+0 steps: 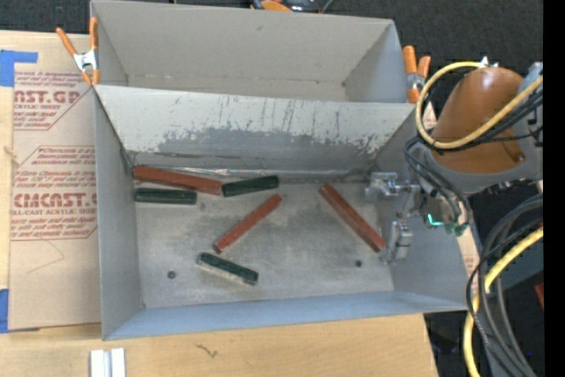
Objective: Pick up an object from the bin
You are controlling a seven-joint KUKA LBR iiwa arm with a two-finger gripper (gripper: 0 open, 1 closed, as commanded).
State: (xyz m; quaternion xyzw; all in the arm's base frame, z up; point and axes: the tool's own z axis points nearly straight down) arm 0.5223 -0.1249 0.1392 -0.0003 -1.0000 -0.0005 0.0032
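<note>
My gripper [395, 229] hangs at the bin's right side, close to the right wall, its metal fingers pointing down. A reddish-brown stick [350, 214] lies slanted on the floor just left of it, its lower end reaching under the fingertips. Nothing shows between the fingers. Farther left, another reddish-brown stick [248, 222] lies diagonally in the middle of the floor.
Along the back wall lie a long reddish-brown stick [177, 179], a dark green stick [251, 185] and a second dark green one [165, 197]. A further dark green stick [228, 268] rests near the front. The arm with its orange dome and yellow cables stands outside the right wall.
</note>
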